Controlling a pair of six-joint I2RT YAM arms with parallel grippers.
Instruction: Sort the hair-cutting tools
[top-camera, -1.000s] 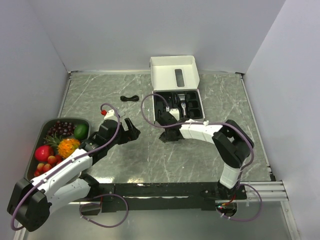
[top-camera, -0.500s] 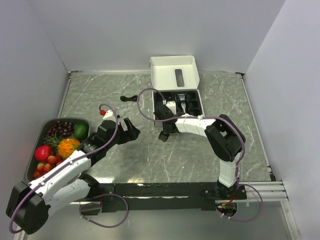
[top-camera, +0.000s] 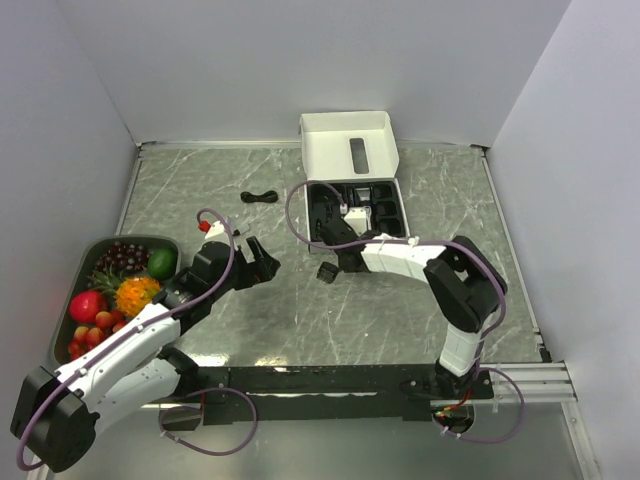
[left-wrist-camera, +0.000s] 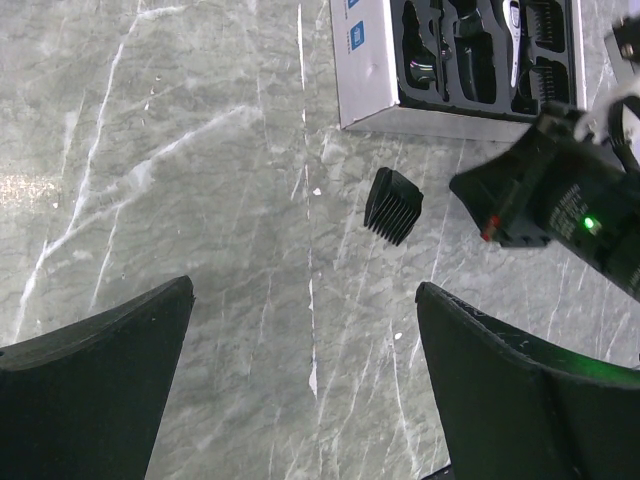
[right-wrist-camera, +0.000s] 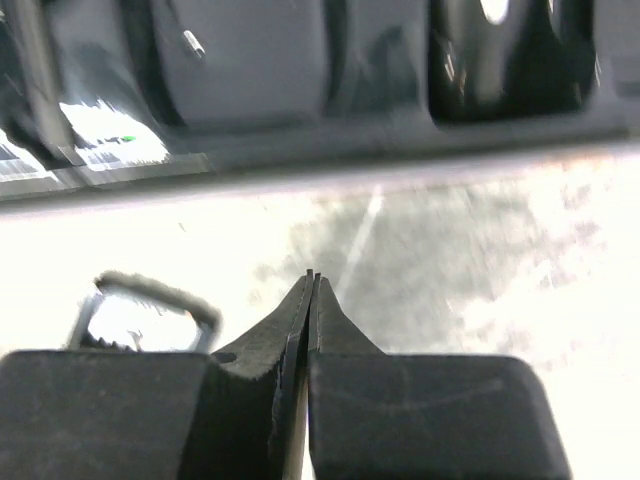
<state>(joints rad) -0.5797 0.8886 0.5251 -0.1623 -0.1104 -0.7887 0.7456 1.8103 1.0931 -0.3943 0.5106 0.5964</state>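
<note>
A small black comb guard (top-camera: 326, 271) lies on the marble table just in front of the open box (top-camera: 396, 187); it also shows in the left wrist view (left-wrist-camera: 393, 205). The black-and-silver clipper (top-camera: 356, 209) sits in the box's black tray, also seen in the left wrist view (left-wrist-camera: 514, 22). A short coiled black cable (top-camera: 260, 196) lies on the table, just left of the box. My left gripper (top-camera: 263, 261) is open and empty above bare table (left-wrist-camera: 305, 292), left of the guard. My right gripper (top-camera: 328, 235) is shut and empty (right-wrist-camera: 312, 279) at the box's front edge.
The box's white lid (top-camera: 350, 148) stands open at the back. A dark tray (top-camera: 97, 248) of colourful fruit sits at the left edge beside my left arm. Grey walls close in the table on three sides.
My right gripper has drawn back from the comb guard toward the box, leaving the guard on the table. My left arm has hardly moved.
</note>
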